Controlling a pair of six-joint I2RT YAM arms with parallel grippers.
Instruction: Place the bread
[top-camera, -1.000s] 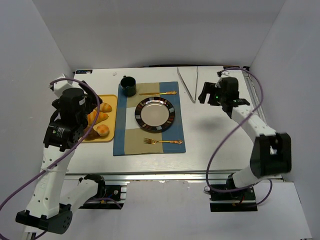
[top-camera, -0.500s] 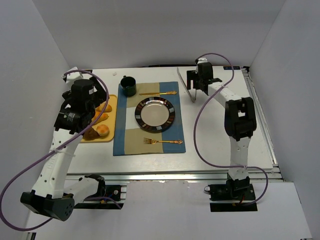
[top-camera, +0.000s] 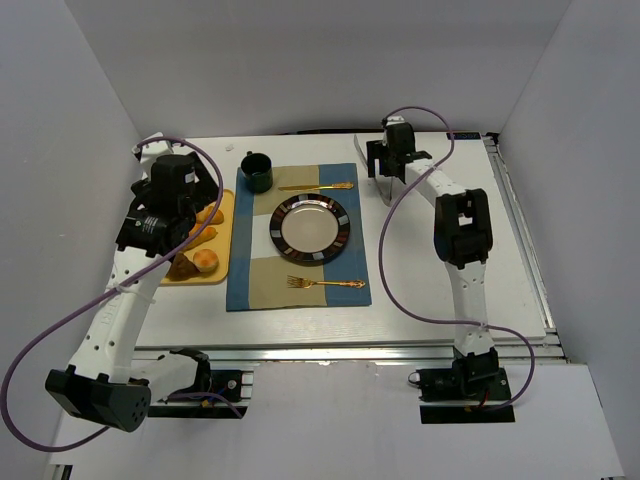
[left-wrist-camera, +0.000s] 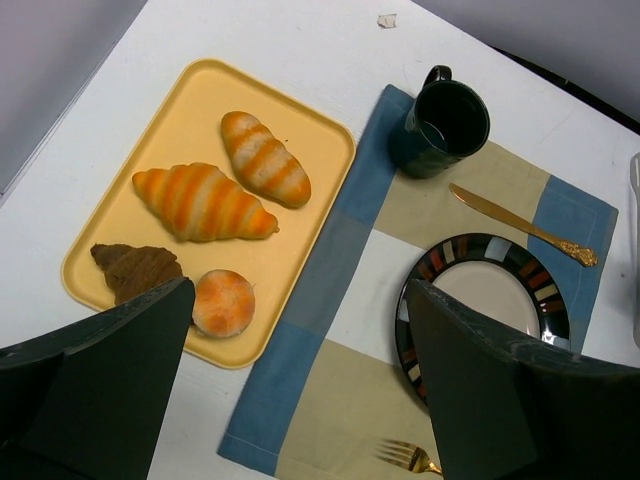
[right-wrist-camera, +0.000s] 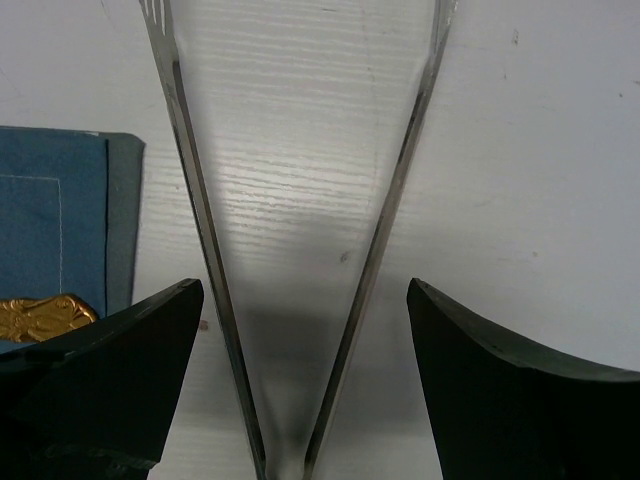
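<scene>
White tabletop (top-camera: 440, 270) inside a plain white-walled enclosure, seen from above and from both wrists. At the left sits a rectangular yellow plastic tray (left-wrist-camera: 180, 110) holding a striped golden croissant and a striped oblong roll, with the bread at its near end: a round pale-golden bun (left-wrist-camera: 223, 302) just beside a dark brown lumpy chunk (left-wrist-camera: 133, 270). Neither piece is touched. To the tray's right lies a blue-and-tan checked placemat (left-wrist-camera: 340, 240) carrying a round dark plate with a striped rim (left-wrist-camera: 478, 246), which holds nothing. The left end effector (left-wrist-camera: 300, 300) hangs above the tray, its fingers spread wide and empty. At the far right, the right end effector (right-wrist-camera: 300, 300) hovers over a pair of long V-shaped metal tongs (right-wrist-camera: 383, 212) lying flat, its fingers fully apart on either side of both arms and gripping nothing. The step in hand appears to be picking up the tongs; no bread is placed yet. Next, the right arm likely needs to lower and close around both tong arms without sliding them.
</scene>
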